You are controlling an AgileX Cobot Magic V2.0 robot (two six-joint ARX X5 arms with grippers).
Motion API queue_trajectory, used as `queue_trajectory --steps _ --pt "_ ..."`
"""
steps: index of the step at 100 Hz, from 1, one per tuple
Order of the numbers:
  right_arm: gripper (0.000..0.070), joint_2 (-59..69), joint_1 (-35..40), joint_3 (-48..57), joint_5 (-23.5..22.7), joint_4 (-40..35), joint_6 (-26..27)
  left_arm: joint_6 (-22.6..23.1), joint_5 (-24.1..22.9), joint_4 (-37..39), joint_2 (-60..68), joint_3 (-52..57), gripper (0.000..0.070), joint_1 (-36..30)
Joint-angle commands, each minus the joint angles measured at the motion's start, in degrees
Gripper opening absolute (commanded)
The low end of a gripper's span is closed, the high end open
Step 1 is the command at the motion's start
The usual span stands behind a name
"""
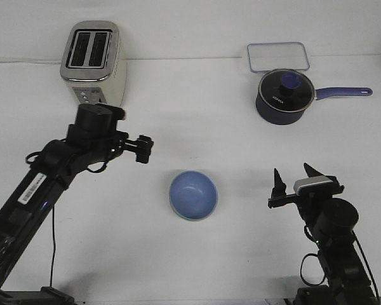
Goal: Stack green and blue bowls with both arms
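A periwinkle blue bowl (193, 194) stands upright in the middle of the white table (197, 114). A thin pale edge shows under its near rim; I cannot tell whether that is the green bowl. No separate green bowl is in view. My left gripper (143, 149) hovers to the upper left of the blue bowl, apart from it and holding nothing; its jaw gap is not readable. My right gripper (294, 177) is open and empty to the right of the bowl, its fingers pointing up.
A silver toaster (92, 62) stands at the back left. A dark navy saucepan (284, 96) with a lid and a long handle stands at the back right. A clear lidded container (277, 56) lies behind it.
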Motion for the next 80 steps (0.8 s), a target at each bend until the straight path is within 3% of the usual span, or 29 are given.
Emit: queue_trajectory --steps 1,19,38,63,80 --pt "0.0552 0.22 0.15 0.68 0.02 0.74 0.61 1.84 -1.36 0.07 -1.75 0.96 0.0585 1.75" --pt "0.0552 0.22 0.15 0.68 0.04 0.74 0.61 3.72 -3.82 1.31 -9.97 -2.21 0.0585 6.82" --pt "0.0552 0.2 0.15 0.68 0.04 0.72 0.61 4.24 -5.33 12.09 -23.1 -19.17 0.0585 10.49" --pt "0.0552 0.22 0.15 0.68 0.02 0.72 0.59 0.61 -5.29 28.57 -43.54 -46.64 0.0585 11.15" --pt "0.0552 0.22 0.15 0.68 0.04 0.72 0.59 -3.48 -5.35 33.2 -53.16 -56.94 0.0585 11.15"
